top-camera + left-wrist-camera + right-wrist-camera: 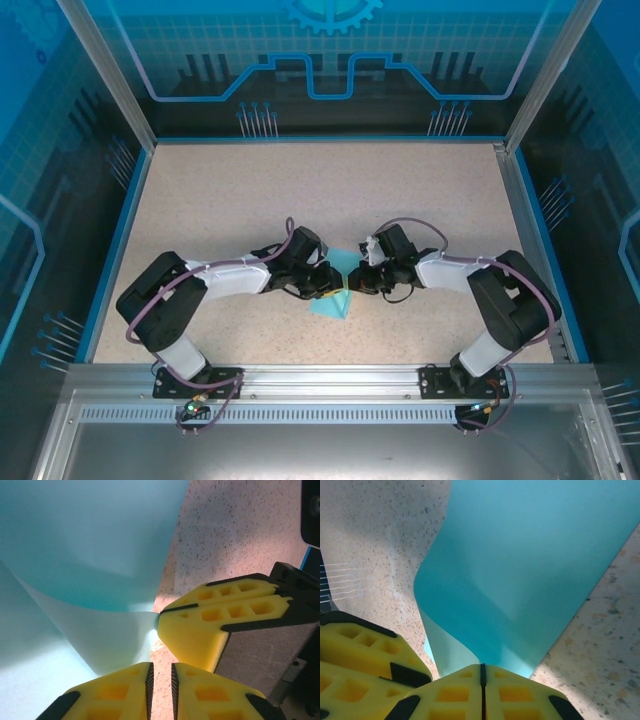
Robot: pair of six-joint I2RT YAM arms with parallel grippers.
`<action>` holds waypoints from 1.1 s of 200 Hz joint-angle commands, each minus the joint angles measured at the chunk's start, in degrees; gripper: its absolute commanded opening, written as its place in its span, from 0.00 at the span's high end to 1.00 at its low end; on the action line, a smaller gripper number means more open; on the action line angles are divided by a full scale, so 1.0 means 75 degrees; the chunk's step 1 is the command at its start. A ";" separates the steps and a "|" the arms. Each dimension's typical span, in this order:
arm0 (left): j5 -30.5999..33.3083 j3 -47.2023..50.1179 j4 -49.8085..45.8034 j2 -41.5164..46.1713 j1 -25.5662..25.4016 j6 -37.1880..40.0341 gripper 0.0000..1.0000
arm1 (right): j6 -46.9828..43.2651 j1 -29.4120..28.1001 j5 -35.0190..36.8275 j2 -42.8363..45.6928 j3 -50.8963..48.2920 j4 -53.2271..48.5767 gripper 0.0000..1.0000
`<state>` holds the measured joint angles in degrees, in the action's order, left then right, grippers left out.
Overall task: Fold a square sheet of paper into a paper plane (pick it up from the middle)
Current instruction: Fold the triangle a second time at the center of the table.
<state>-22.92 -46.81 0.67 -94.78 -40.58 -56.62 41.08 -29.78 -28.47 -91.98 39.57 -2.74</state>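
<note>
While right gripper (482, 672) clamps the curled square sheet of paper (520, 570), left gripper (161, 675) beside it sits nearly closed, grip unclear; folding looks early, most creases left.

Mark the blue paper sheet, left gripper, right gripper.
blue paper sheet (530, 555), right wrist view, broad face.
left gripper (161, 672), left wrist view, between fingertips.
right gripper (482, 669), right wrist view, between fingertips.
</note>
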 commanded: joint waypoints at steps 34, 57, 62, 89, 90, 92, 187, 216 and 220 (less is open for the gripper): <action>-0.0404 -0.0211 0.0157 -0.0277 -0.0041 0.0212 0.81 | -0.0271 0.0092 0.0260 -0.0156 0.0195 -0.0425 0.92; -0.0515 -0.0264 0.0217 -0.0373 -0.0051 0.0236 0.81 | -0.0364 0.0115 0.0350 -0.0177 0.0222 -0.0518 0.92; -0.0539 -0.0279 0.0217 -0.0402 -0.0067 0.0237 0.81 | -0.0388 0.0127 0.0357 -0.0187 0.0256 -0.0538 0.92; -0.0585 -0.0333 0.0218 -0.0495 -0.0106 0.0288 0.81 | -0.0495 0.0173 0.0382 -0.0245 0.0338 -0.0651 0.92; -0.0581 -0.0333 0.0217 -0.0491 -0.0108 0.0286 0.81 | -0.0502 0.0173 0.0378 -0.0248 0.0338 -0.0652 0.92; -0.0581 -0.0333 0.0216 -0.0488 -0.0100 0.0293 0.81 | -0.0507 0.0180 0.0375 -0.0250 0.0355 -0.0659 0.92; -0.0579 -0.0351 0.0157 -0.0649 -0.0134 0.0306 0.81 | -0.0611 0.0232 0.0307 -0.0425 0.0430 -0.0653 0.92; -0.0569 -0.0345 0.0140 -0.0686 -0.0146 0.0318 0.81 | -0.0649 0.0232 0.0297 -0.0523 0.0491 -0.0644 0.92; -0.0566 -0.0348 0.0134 -0.0676 -0.0150 0.0317 0.82 | -0.0649 0.0232 0.0299 -0.0538 0.0502 -0.0642 0.92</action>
<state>-25.85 -48.14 2.04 -99.09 -41.17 -55.37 37.36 -28.80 -25.93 -94.74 41.95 -6.59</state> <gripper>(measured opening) 0.188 0.086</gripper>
